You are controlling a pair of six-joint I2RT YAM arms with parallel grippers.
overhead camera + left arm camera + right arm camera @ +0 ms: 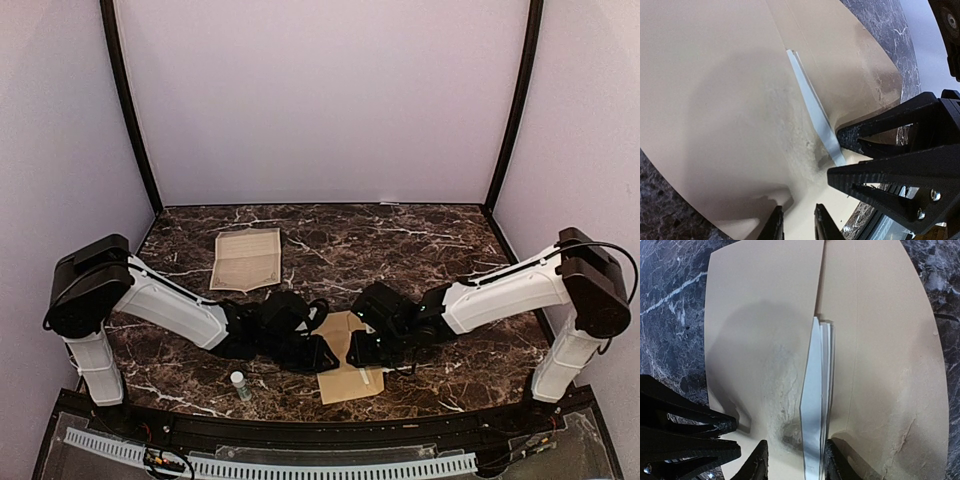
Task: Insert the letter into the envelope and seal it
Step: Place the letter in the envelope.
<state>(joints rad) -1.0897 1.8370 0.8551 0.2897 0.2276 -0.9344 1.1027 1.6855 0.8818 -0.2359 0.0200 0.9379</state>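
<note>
The tan envelope (pixel 350 382) lies flat near the table's front edge, between my two grippers. The letter (pixel 816 405), a folded white sheet, stands on edge in the slot between the envelope's flap and body, and part of it sticks out. My right gripper (pixel 796 460) straddles that exposed end. Its right finger (pixel 837 465) touches the paper and the left one stands clear of it. In the left wrist view the letter (pixel 812 107) runs toward the right gripper (pixel 840 157). My left gripper (pixel 799 222) hovers narrowly open over the envelope (pixel 715 100), with only envelope paper showing between its fingers.
A tan piece of paper or card with pale edges lies at the back left of the dark marble table (pixel 420 240). A small white bottle (pixel 240 385) stands near the front edge, left of the envelope. The two grippers (pixel 330 355) (pixel 356 350) nearly touch.
</note>
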